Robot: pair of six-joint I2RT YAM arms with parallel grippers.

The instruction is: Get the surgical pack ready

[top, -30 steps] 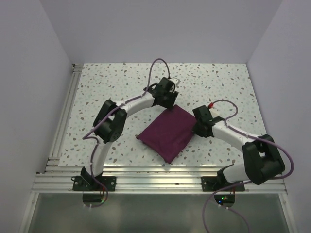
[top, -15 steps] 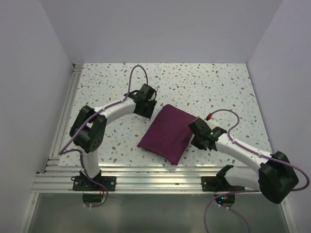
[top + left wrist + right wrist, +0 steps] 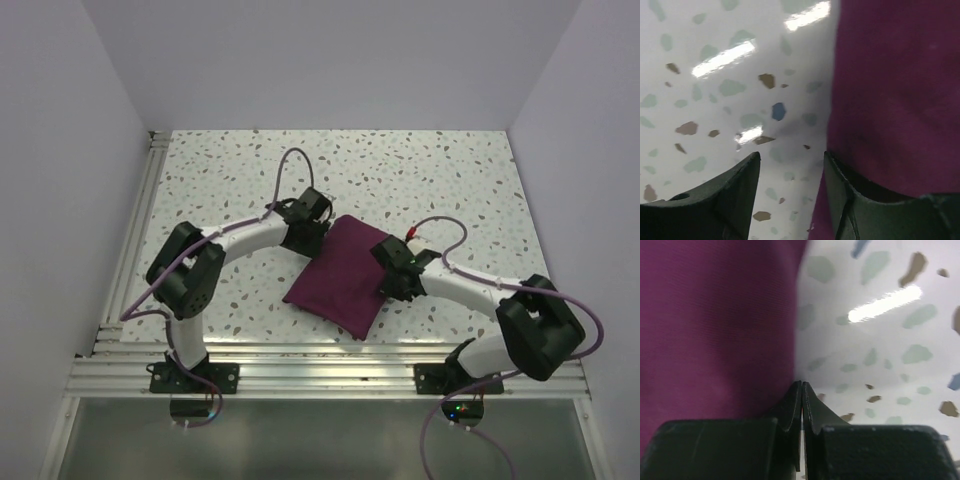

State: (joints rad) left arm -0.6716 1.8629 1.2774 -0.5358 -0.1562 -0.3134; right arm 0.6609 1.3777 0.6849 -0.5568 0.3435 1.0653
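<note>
– Where's the left tool?
– Jaws apart, straddling the surgical pack at its left edge.
– And the right tool?
– Pinched together, empty, at the opposite edge. The pack lies between them on the table, long axis far-to-near.

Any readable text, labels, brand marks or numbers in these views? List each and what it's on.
None readable in any view.
The surgical pack is plain plum fabric, with no tag or print showing.
The table has only speckles.
The left gripper and the right gripper have bare black fingers with no markings.
The status lights at the right arm's base are lit dots, not characters.
</note>
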